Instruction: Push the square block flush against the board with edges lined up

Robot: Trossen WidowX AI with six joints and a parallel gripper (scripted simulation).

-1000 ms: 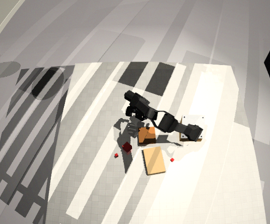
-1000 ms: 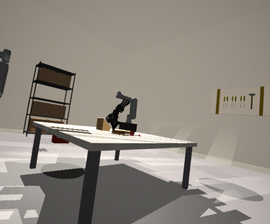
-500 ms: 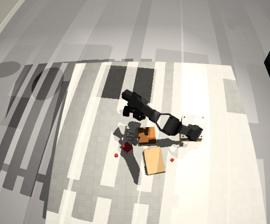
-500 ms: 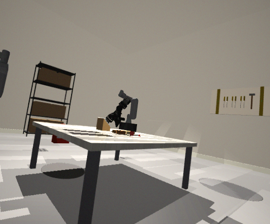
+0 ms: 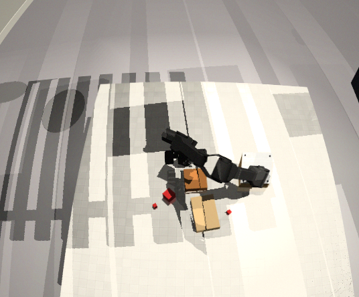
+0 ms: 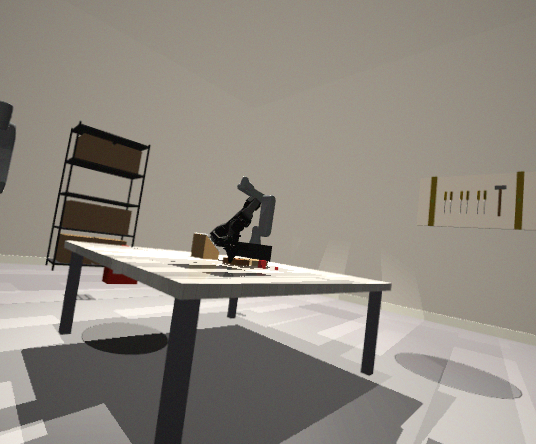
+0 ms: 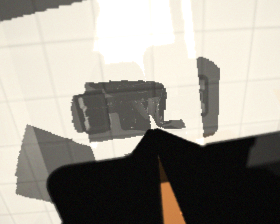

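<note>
My gripper [image 5: 183, 162] [image 6: 230, 260] [image 7: 153, 134] points down, low over the table [image 5: 282, 251] [image 6: 282, 289], its fingers drawn together on nothing; behind it my black arm [image 5: 220, 170] [image 6: 237, 225] bends at its joints, wrist raised above the fingers; I cannot tell whether my tips touch the tabletop. Just beside me lies the square block [image 5: 195, 180] [image 6: 237, 261] [image 7: 172, 205], orange and flat, an edge of it showing in my wrist view; beyond it rests the paler, longer board [image 5: 205, 214], turned slightly askew, a gap between the two; a red cube [image 5: 169, 194] [image 6: 262, 264] sits near the block; farther off, a black shelf rack [image 6: 104, 133] stands by the wall.
</note>
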